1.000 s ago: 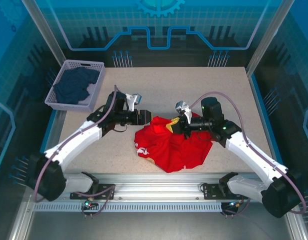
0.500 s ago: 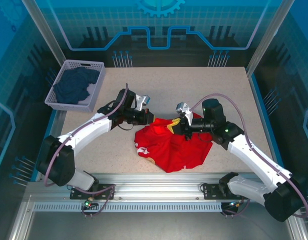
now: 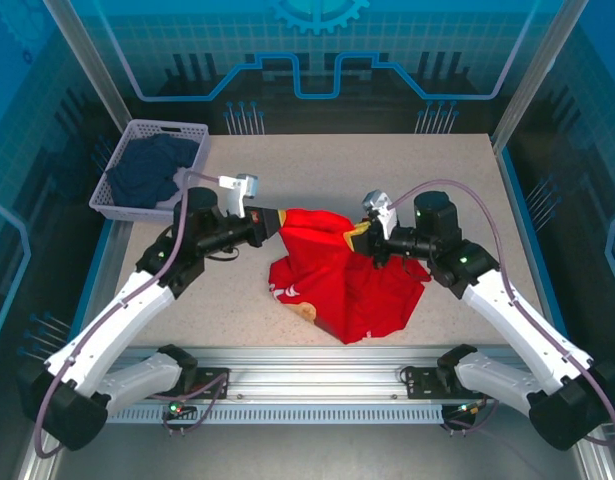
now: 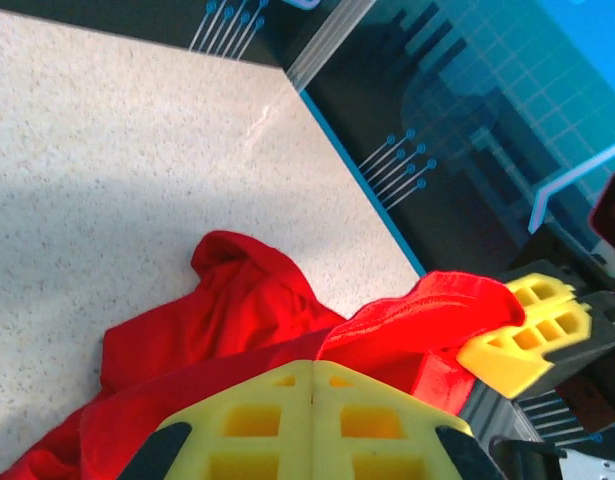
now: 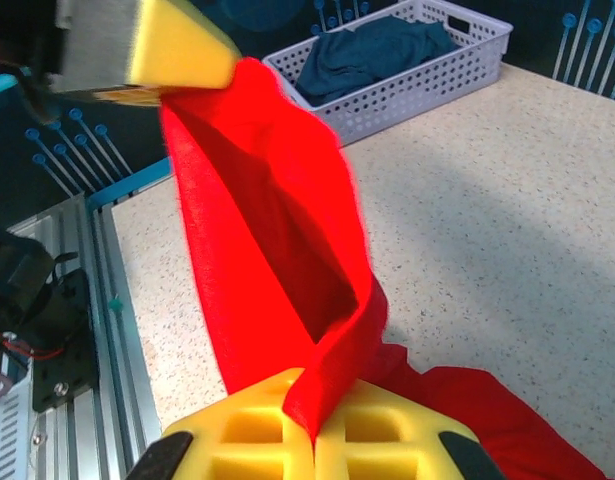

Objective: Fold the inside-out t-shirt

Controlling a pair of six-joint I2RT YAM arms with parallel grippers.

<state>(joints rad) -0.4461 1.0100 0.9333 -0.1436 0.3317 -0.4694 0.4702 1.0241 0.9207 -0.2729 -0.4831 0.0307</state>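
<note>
The red t-shirt (image 3: 342, 285) is lying bunched in the middle of the counter (image 3: 387, 170), and its top edge is being held up and stretched. One end is being pinched by the left fingers (image 4: 237, 400), shut tight on the cloth. The other end is being pinched the same way by the right fingers (image 5: 427, 425). If the edge is pulled too hard, the thin cloth could slip out and drop. The heap below could also be dragged crooked. The basket (image 3: 169, 127) of blue clothes is sitting well apart.
</note>
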